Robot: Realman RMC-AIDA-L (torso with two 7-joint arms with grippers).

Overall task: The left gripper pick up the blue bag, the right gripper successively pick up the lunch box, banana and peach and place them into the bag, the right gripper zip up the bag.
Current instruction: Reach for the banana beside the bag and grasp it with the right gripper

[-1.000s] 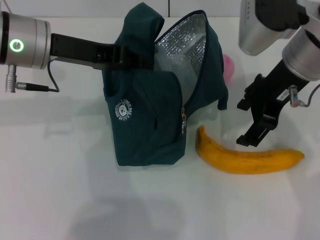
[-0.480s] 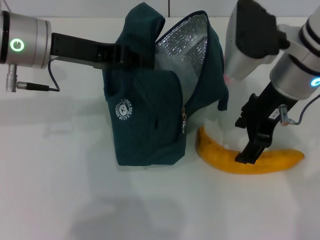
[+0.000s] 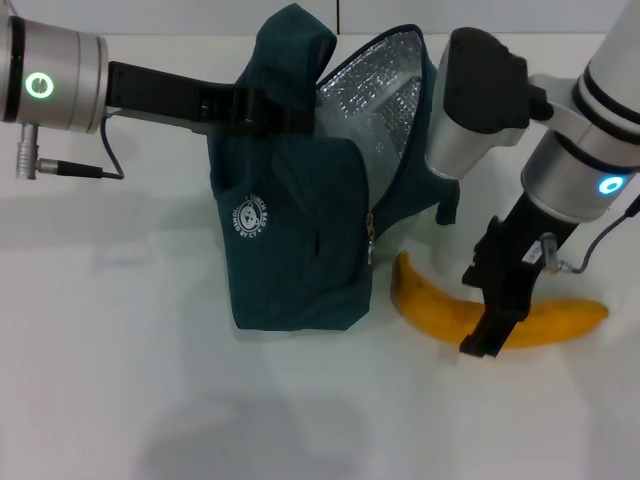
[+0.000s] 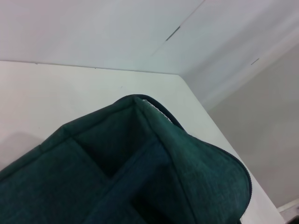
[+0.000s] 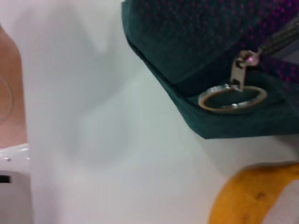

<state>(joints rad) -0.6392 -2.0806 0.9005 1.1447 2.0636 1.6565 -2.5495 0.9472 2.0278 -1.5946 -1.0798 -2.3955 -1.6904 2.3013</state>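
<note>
The blue bag [image 3: 300, 230] stands on the white table [image 3: 120, 380], its flap open and its silver lining [image 3: 375, 90] showing. My left gripper [image 3: 250, 110] is shut on the bag's upper part and holds it upright; the left wrist view shows the bag's fabric [image 4: 140, 177], the table and the wall. The banana [image 3: 425, 305] lies just right of the bag. My right gripper [image 3: 492, 325] is down over the banana's middle, open, with one finger in front of it. The right wrist view shows the zipper ring [image 5: 232, 98] and the banana's end [image 5: 252, 196]. The lunch box and peach are out of view.
The right arm's silver and black forearm [image 3: 470, 100] hangs over the table behind the banana, close to the bag's open side. Bare table lies in front of the bag and to its left.
My right gripper has come down and toward the bag, from beside the banana onto its middle. The right forearm now covers the spot where the pink peach showed. Bag and left arm stay put.
</note>
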